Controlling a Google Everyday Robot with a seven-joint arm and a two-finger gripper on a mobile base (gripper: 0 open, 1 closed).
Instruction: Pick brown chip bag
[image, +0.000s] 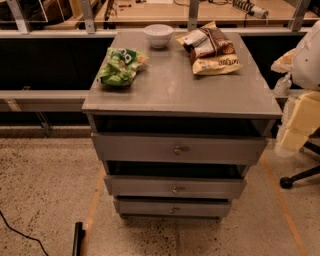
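Observation:
The brown chip bag (210, 47) lies on the far right of the grey drawer cabinet's top (175, 87). It is dark brown with white patches, and its pale yellow part with dark lettering faces the front. My gripper (292, 132) hangs at the right edge of the view, beside the cabinet's right side and above its top. It is well apart from the bag and holds nothing that I can see. A green chip bag (120, 66) lies on the left of the top. A white bowl (158, 35) stands at the back middle.
The cabinet has three shut drawers (177, 149) facing me. A railing and wooden benches (165, 12) run behind it. A chair's wheeled base (299, 178) stands on the floor to the right. A black cable (20, 234) and a black post (77, 240) are at the lower left.

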